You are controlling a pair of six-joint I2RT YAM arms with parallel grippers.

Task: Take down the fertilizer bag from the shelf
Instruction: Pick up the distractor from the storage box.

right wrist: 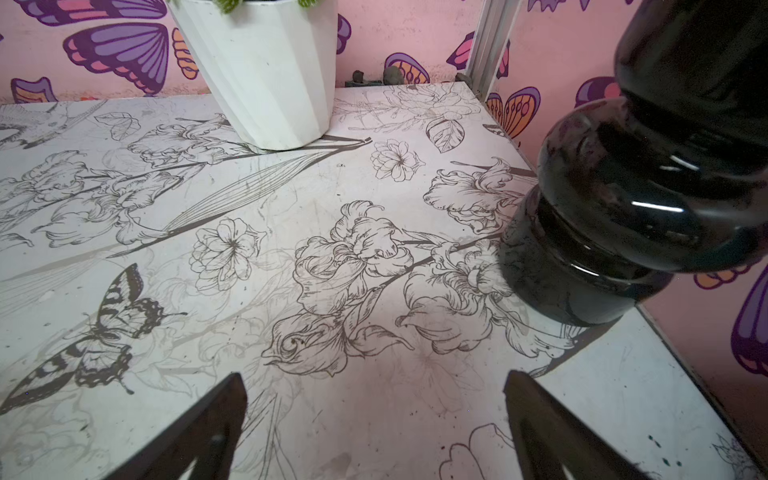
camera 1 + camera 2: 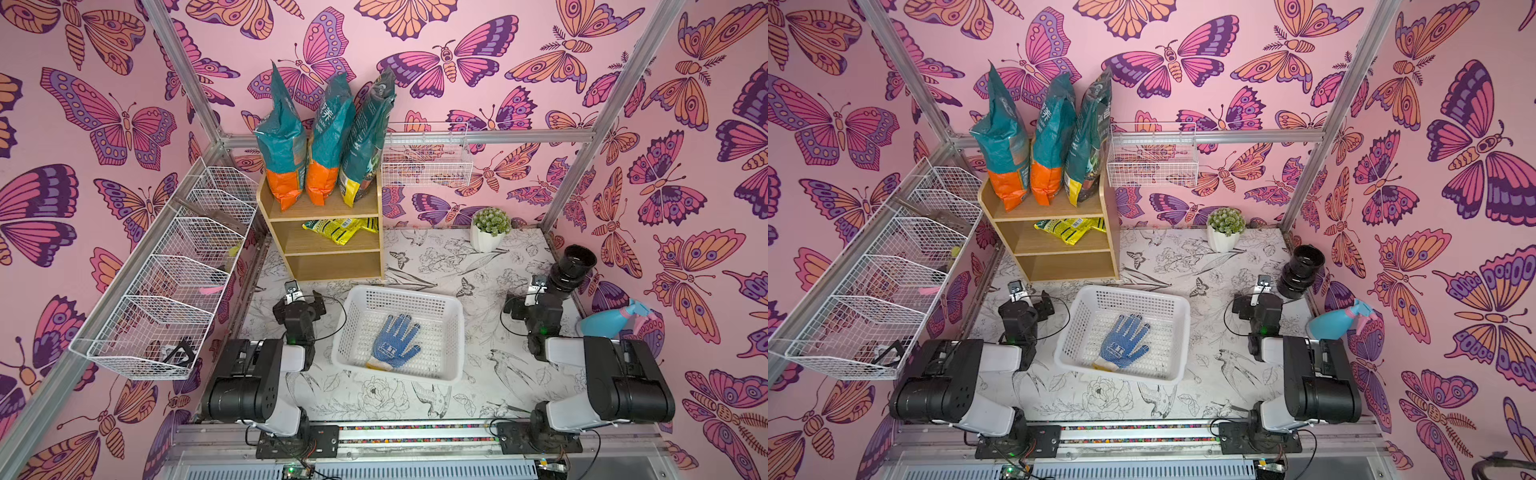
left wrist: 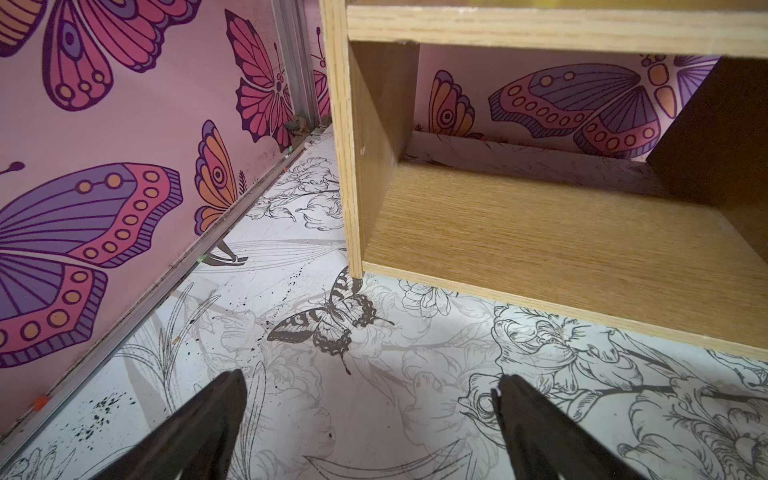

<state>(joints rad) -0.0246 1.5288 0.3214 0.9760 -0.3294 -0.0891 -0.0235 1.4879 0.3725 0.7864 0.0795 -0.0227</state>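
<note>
Both pincers apart, empty. The left pincer [image 3: 370, 386] sits low over the desk [image 3: 291, 415], facing the shelf [image 2: 332, 266]; the right pincer [image 1: 374, 386] is idle. The fertilizer bags [image 2: 328, 137] lie on the middle tier. I'd reach with the right.

The shelf [image 2: 332, 268], at 12 o'clock, is finished in light wood; the glove [image 2: 395, 340] is coloured blue; walls [image 2: 540, 95] are patterned with butterflies.
</note>
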